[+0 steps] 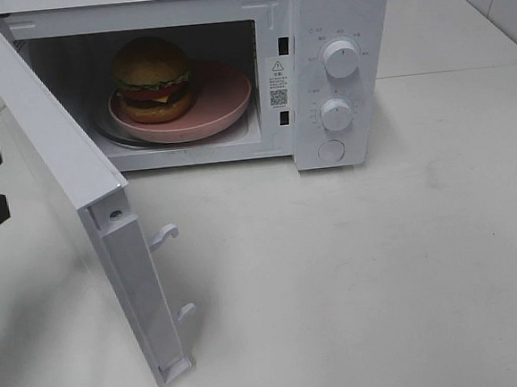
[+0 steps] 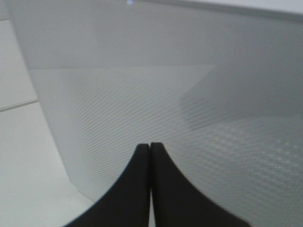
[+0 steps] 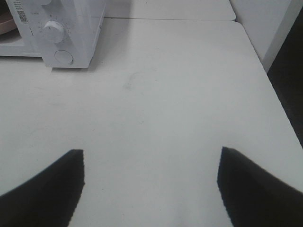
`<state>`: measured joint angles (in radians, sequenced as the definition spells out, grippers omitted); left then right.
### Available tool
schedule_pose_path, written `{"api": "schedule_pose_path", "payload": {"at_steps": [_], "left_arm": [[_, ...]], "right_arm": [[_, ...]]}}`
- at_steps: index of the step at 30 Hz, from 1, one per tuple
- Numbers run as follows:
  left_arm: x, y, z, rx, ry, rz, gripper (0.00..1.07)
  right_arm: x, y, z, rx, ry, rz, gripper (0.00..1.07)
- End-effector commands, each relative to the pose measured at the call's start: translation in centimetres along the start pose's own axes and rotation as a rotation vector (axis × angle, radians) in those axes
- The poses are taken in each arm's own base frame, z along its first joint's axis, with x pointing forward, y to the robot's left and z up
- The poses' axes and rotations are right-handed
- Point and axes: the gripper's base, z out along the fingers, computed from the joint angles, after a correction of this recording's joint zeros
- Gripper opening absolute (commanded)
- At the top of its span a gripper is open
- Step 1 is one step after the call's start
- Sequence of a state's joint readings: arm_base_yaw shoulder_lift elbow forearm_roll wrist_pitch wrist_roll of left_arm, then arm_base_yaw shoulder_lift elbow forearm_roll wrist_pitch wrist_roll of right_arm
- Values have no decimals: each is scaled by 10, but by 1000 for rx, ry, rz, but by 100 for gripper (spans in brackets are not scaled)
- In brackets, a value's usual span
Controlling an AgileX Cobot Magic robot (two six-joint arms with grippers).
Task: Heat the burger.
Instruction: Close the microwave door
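Over at nine o'clock in the high view, the left tool [image 2: 150, 147] is hanging level with its fingers pressed together, pointing at the outer face of the swung-open door [image 1: 69, 172]. Inside the microwave [image 1: 335, 26], the burger [image 1: 151, 79] is sitting on the pink plate [image 1: 224, 102], toward the plate's nine o'clock side. The right tool [image 3: 150, 153] is hovering over the white desk [image 1: 381, 264], angled downward, fingers spread wide apart and holding nothing.

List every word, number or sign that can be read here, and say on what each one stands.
No word or number is legible.
Sticker on the microwave: a warning triangle and a QR code; its print is too small.
Upper knob and lower knob: marks around them, too small to read.
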<state>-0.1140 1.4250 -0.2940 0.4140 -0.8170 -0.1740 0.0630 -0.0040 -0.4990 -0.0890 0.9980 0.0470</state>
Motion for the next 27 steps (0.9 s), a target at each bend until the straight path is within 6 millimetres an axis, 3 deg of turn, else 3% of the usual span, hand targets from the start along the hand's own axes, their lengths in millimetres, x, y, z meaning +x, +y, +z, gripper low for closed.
{"api": "schedule_pose_path", "payload": {"at_steps": [1,15,27], "left_arm": [[-4,-10,8,16,-28,1,0],[-5,-45,40,-56,-10,-101,0],[-19,-83,86,-104,-32,-150,0]], "right_arm": [[3,0,-3,2,-27,11,75],[3,0,-3,2,-27,11,75],[3,0,-3,2,-27,11,75]]}}
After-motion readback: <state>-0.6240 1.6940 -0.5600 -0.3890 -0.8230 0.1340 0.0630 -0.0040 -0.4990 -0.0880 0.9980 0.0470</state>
